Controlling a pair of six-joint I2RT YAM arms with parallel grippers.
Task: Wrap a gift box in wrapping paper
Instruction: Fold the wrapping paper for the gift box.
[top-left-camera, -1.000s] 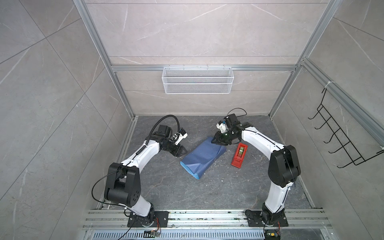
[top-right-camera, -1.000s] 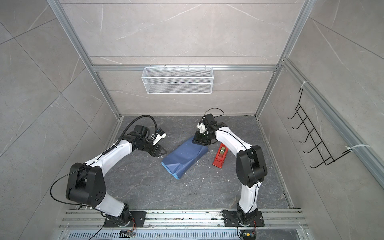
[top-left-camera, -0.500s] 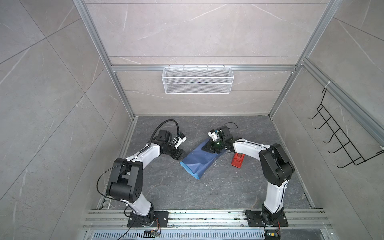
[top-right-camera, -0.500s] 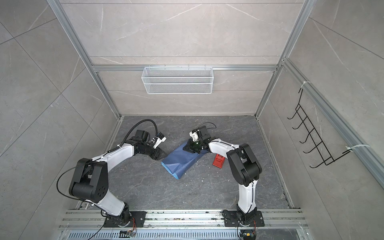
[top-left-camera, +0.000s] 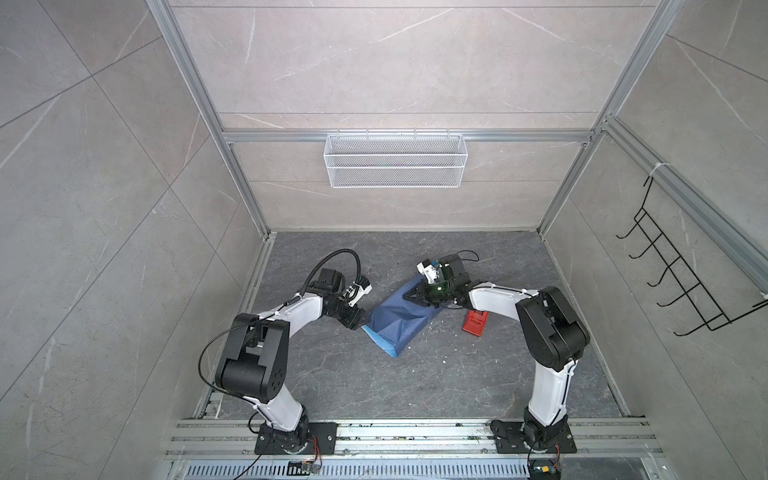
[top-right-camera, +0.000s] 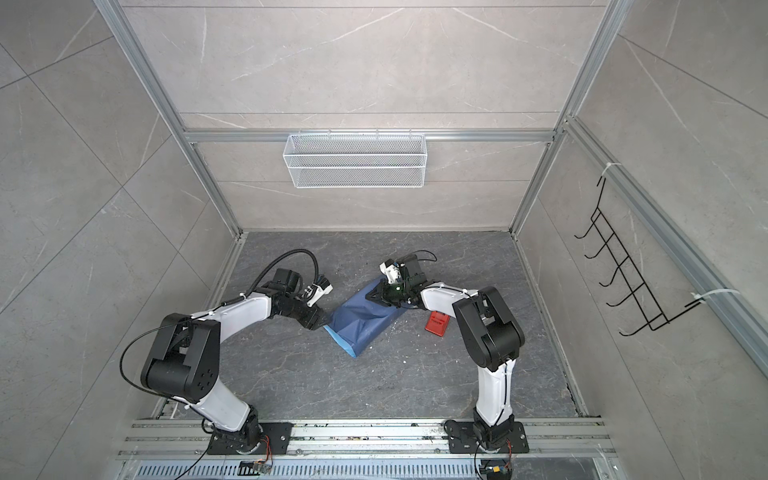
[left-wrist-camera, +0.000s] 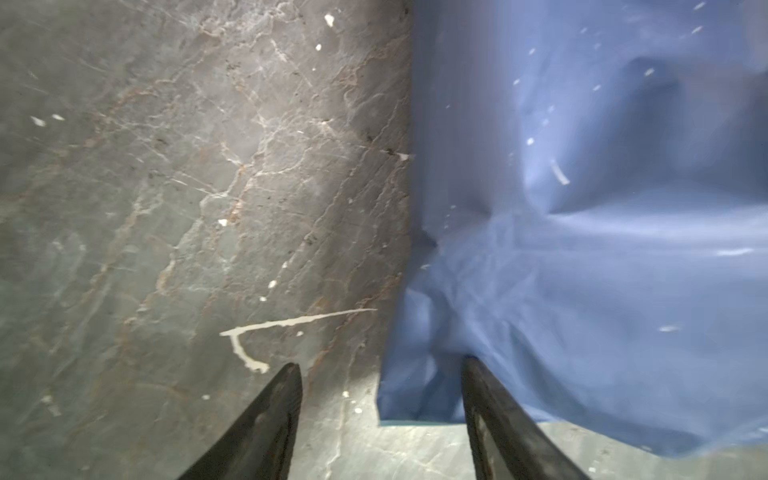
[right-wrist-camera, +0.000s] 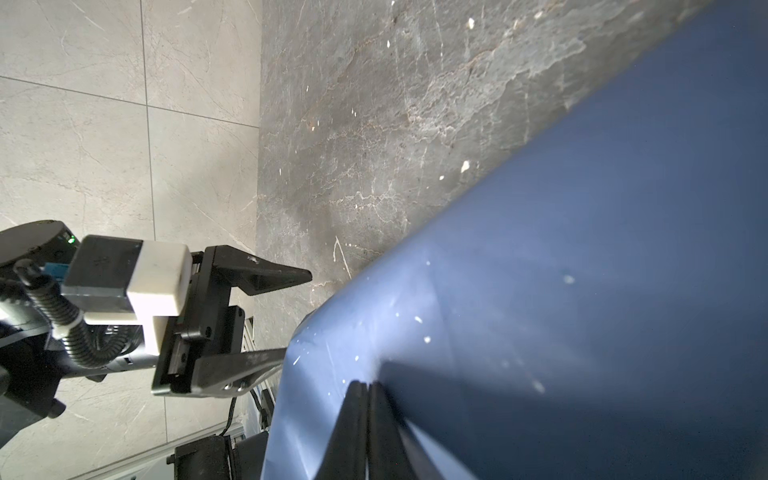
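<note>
Paper draped on tabletop, box unseen, probably beneath. Right gripper newly moved in from dispenser, clamped on far fold; left gripper apart, straddling edge. Folding likely under way.

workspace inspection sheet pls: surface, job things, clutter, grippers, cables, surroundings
surface: dark stone-look tabletop, white flecks all over.
job's things: wrapping paper creased, folded into a blue bundle mid-table; gift box not visible.
clutter: red tape dispenser beside the paper.
grippers: left gripper open, straddling the paper's edge; right gripper shut, seemingly pinching a paper fold.
cables: black corrugated hose looping over the left arm; thin wire at the right wrist.
surroundings: white wire basket on back wall; black hook rack on side wall.
</note>
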